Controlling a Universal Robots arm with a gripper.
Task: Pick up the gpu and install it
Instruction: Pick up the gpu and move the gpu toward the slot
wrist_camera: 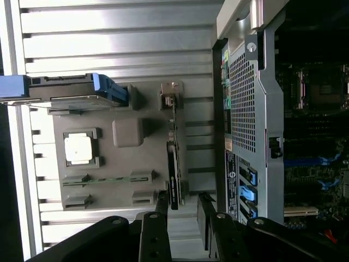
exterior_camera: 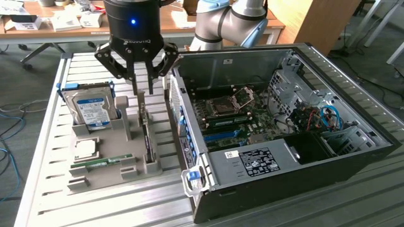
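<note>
**Desk:** Where did the gpu (wrist_camera: 173, 174) stand at this moment?

**Operator:** On edge in a slot of the grey holder tray (wrist_camera: 128, 164), on the side nearest the open computer case (exterior_camera: 284, 132). From the wrist camera I saw just its thin dark edge, and its faces were hidden.

**Desk:** And the gripper (exterior_camera: 143, 87)?

**Operator:** It hung above the card's part nearer the exterior camera, jaws partway apart with nothing between them. No fingertip (wrist_camera: 162, 210) touched the card.

**Desk:** What else was in shot?

**Operator:** The blue-labelled hard drive (exterior_camera: 92, 106) stood upright in the tray. A processor chip (exterior_camera: 85, 149) lay flat beside it and a green memory stick (exterior_camera: 101, 163) stood on edge. The frame cut off the arm's upper part, and the motherboard (exterior_camera: 240, 118) sat partly in shadow.
</note>
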